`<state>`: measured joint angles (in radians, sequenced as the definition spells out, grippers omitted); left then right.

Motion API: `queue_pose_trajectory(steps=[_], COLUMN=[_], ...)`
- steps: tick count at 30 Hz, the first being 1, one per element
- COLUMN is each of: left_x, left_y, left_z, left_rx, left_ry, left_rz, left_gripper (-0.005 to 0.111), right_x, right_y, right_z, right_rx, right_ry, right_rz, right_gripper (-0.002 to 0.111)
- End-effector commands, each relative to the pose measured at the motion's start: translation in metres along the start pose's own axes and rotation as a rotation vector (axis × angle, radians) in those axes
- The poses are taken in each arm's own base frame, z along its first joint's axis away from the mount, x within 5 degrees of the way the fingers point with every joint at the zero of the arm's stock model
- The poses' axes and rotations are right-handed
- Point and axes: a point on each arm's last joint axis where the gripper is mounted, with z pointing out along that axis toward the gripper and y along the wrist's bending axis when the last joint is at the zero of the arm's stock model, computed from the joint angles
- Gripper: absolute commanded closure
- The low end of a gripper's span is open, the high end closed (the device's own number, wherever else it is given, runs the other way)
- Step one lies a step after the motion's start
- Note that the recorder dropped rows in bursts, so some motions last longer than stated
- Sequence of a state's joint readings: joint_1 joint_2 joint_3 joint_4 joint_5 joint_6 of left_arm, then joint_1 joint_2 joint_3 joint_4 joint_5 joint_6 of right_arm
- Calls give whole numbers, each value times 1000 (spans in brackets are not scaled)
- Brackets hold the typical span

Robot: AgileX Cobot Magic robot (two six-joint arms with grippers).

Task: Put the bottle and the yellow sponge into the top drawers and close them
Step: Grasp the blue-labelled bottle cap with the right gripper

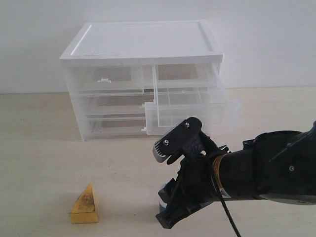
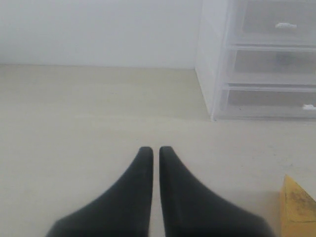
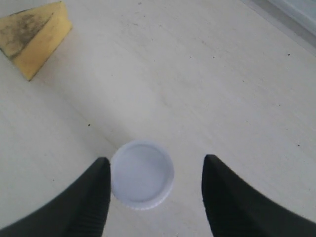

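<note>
**Right end effector open over the bottle; sponge alone on the table**

The right end effector [image 3: 157, 163] hangs over the bottle [image 3: 142, 180] with its fingers about half open. One finger is just beside the white cap [image 3: 143, 173]; the other stands apart from it. The bottle stands upright on the table [image 1: 39, 148], seen from above. In the exterior view only a sliver of blue shows under the arm, and no writing can be read.

The yellow sponge [image 1: 84, 205] sits on the table, well apart from the bottle, its stained face showing.

The left end effector [image 2: 154, 150] has its fingers together, holding nothing.

On the cabinet [image 1: 143, 44], the right top drawer [image 1: 190, 111] stands pulled out and the left top drawer [image 1: 106, 79] is shut.
</note>
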<state>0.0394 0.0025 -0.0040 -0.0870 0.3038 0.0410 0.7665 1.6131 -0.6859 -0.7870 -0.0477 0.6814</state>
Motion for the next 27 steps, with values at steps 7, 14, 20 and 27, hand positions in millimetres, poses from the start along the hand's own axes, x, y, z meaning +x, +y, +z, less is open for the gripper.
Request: queue_pose_trajectory(steps=[7,14,20,27], left_x=[0,0,0,0], left_y=[0,0,0,0], left_z=[0,0,0,0], left_rx=[2,2,2,2], left_ry=[-10,-10,-10,-10], left_rz=[7,7,7,7], left_gripper=[103,103,103,103], right_x=[2,3,4,6], right_y=[2,4,3,2], right_z=[6,13,12,12], right_rx=[-15,-47,-30,-17], right_ry=[7,-3,14,29], right_rz=[21,25,28,29], right_gripper=[60,60,60,92])
